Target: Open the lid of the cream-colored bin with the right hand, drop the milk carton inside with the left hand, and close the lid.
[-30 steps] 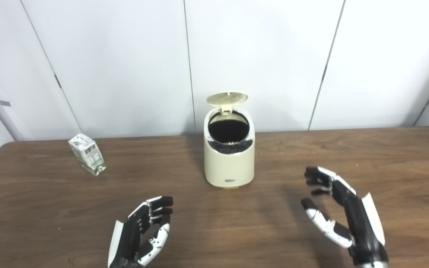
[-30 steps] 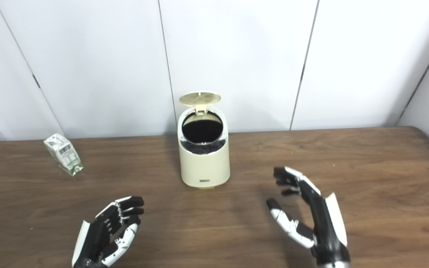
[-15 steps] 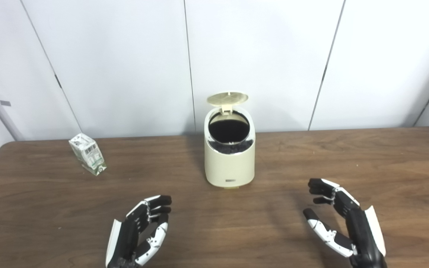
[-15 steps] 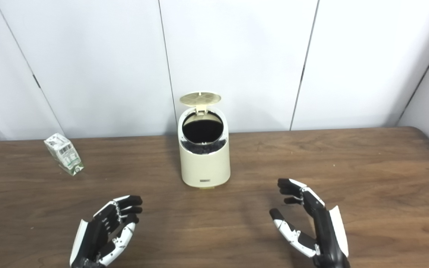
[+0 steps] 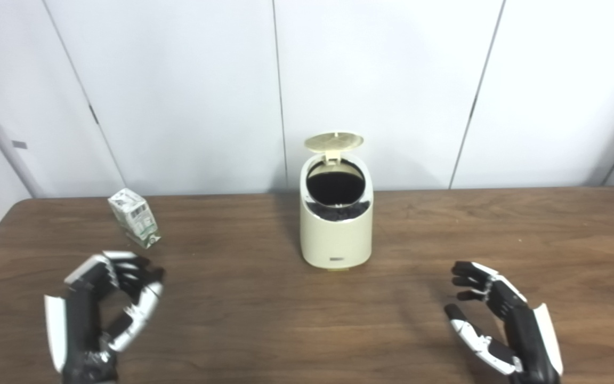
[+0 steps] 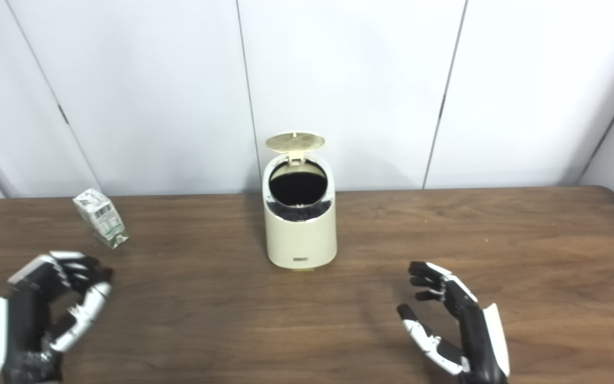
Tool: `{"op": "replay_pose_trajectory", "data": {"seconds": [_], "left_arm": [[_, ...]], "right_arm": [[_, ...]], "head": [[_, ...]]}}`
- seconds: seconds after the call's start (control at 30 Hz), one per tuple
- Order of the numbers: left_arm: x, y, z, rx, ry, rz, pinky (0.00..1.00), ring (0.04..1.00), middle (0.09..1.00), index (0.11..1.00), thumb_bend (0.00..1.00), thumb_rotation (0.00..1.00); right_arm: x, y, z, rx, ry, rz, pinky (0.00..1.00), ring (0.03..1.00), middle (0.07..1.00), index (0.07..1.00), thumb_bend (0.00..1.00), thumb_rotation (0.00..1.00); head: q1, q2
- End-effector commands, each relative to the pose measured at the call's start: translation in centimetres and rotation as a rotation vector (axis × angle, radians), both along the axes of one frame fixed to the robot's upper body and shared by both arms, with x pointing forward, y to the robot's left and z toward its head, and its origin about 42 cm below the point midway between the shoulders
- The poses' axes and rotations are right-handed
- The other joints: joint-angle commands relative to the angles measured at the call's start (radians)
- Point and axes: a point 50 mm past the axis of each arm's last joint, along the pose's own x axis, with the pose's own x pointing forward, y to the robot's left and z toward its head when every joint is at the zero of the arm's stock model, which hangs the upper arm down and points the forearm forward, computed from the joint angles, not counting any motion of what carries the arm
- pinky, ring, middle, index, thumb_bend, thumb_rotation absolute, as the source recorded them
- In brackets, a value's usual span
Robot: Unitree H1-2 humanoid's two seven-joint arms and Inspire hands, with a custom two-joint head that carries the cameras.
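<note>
The cream-colored bin stands at the table's middle with its round lid flipped up at the back and its dark opening showing. A small white and green milk carton stands upright on the table at the far left. My left hand is moving, partly open, just in front of the carton, a short gap short of it, palm turned inward. My right hand is open low at the front right, well clear of the bin, holding nothing.
The brown wooden table runs across the whole view, its left corner near the carton. White wall panels rise right behind the bin.
My left hand has swung left and forward from the front centre toward the carton. My right hand has drawn back and down. The camera has shifted slightly.
</note>
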Motion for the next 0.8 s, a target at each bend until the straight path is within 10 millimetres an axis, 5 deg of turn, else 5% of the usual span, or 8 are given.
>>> {"op": "replay_pose_trajectory", "data": {"seconds": [0.0,0.07,0.17,0.33,0.63,0.77], "left_arm": [[0.0,1.3,1.9,0.037,-0.033,0.055,0.23,0.303,0.401,0.488,0.51,0.07],[0.0,2.0,2.3,0.059,0.036,0.065,0.37,0.460,0.547,0.619,0.82,0.13],[0.1,2.9,2.6,0.117,0.170,0.062,0.52,0.623,0.694,0.749,0.97,0.17],[0.5,3.1,3.3,0.160,0.332,0.079,0.77,0.851,0.860,0.931,1.00,0.32],[2.7,3.3,3.2,0.129,0.400,0.112,0.85,0.946,0.955,1.000,1.00,0.41],[4.1,3.7,3.3,0.122,0.436,0.101,0.88,0.978,0.995,1.000,1.00,0.40]], "right_arm": [[0.0,-1.6,0.2,-0.025,-0.031,0.002,0.60,0.704,0.737,0.721,0.22,0.20],[0.1,-2.3,0.1,-0.046,-0.032,0.002,0.60,0.703,0.735,0.719,0.21,0.18],[0.1,-3.3,0.0,-0.085,-0.025,-0.016,0.60,0.701,0.728,0.715,0.19,0.20],[0.0,-5.0,-0.7,-0.031,0.008,-0.025,0.63,0.721,0.742,0.727,0.20,0.27],[0.6,-6.8,-1.0,0.027,0.040,-0.017,0.64,0.743,0.762,0.741,0.18,0.17],[1.3,-7.7,-1.4,0.046,0.033,-0.024,0.63,0.725,0.746,0.725,0.21,0.38]], "head": [[0.020,0.001],[0.053,0.002],[0.121,0.001],[0.198,-0.010],[0.358,-0.045],[0.459,-0.070]]}}
